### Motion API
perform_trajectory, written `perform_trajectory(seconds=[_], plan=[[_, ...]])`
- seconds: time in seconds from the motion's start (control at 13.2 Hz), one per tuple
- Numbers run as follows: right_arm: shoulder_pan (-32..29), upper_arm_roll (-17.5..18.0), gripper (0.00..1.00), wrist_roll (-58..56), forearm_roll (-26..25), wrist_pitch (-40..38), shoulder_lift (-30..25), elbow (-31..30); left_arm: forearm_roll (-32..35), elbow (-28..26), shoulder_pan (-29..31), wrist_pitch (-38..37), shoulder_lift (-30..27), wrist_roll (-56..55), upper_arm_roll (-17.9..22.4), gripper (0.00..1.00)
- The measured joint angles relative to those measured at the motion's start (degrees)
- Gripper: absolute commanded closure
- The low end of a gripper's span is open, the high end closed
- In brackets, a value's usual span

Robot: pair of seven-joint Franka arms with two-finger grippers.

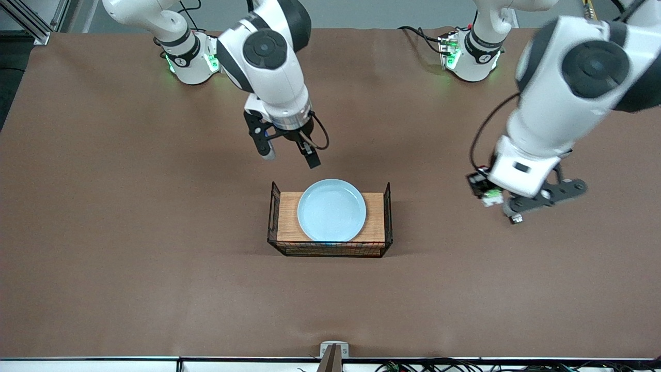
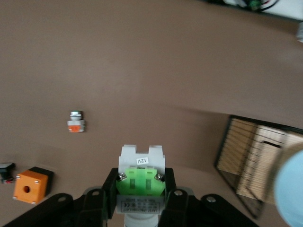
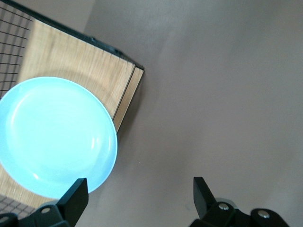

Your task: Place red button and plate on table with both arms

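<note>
The pale blue plate [image 1: 331, 210] [image 3: 57, 137] lies on a wooden board [image 1: 374, 217] with black wire-mesh ends, at the middle of the brown table [image 1: 155, 268]. My right gripper [image 1: 289, 150] [image 3: 140, 198] hangs open and empty over the table, close to the plate's rim on the side toward the robots' bases. My left gripper [image 1: 490, 199] [image 2: 141, 189] is shut on the red button [image 1: 492, 195] [image 2: 141, 177], a white-grey module with a green tab. It holds the button in the air over the table toward the left arm's end.
The left wrist view shows a small module with an orange tab [image 2: 75, 124], an orange square box with a round hole [image 2: 31, 185] and a small dark part [image 2: 5, 171] on the table. The wire-mesh rack [image 2: 255, 165] stands beside them.
</note>
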Motion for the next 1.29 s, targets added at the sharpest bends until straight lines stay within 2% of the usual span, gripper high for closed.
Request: perform_trajectory(seconds=[0.15,0.3,0.38,0.61,0.76,1.06,1.14,1.21,1.29], plan=[[0.0,-0.2,0.08,1.6,0.0,1.3,3.8,2.6,-0.8,-3.2,5.0,0.1,0.1,4.7,0.0,1.0],[0.0,-0.4,0.21,2.4,0.0,2.7,6.3,4.0,-1.0,-7.6,10.1,3.0,0.2,10.6,0.0,1.0],[0.0,-0.6,0.24,2.5,0.0,3.0,6.9,4.4,-1.0,-11.0,12.8,6.6,0.2,14.1,0.1,1.0],[-0.2,-0.9,0.24,2.5,0.0,3.6,7.6,4.7,-1.0,-22.2,20.4,21.7,1.5,22.9,0.1,1.0],[-0.1,-0.8,0.24,2.6,0.0,4.6,8.4,4.7,-1.0,-27.3,23.1,29.3,3.5,25.7,0.1,1.0],[0.0,-0.8,0.25,2.6,0.0,8.1,11.2,4.7,-0.9,-29.8,27.2,37.7,9.0,32.7,0.3,0.97],[0.0,-0.9,0.29,2.6,-0.1,8.4,11.5,4.8,-0.9,-29.8,28.5,39.5,10.4,34.3,0.3,0.95],[-0.1,-0.9,0.33,2.6,-0.1,8.5,11.7,4.8,-0.9,-29.8,29.4,41.0,11.6,35.2,0.3,0.9],[-0.1,-1.0,0.38,2.6,-0.1,8.6,11.8,4.8,-0.9,-29.8,29.9,42.3,12.7,35.6,0.3,0.78]])
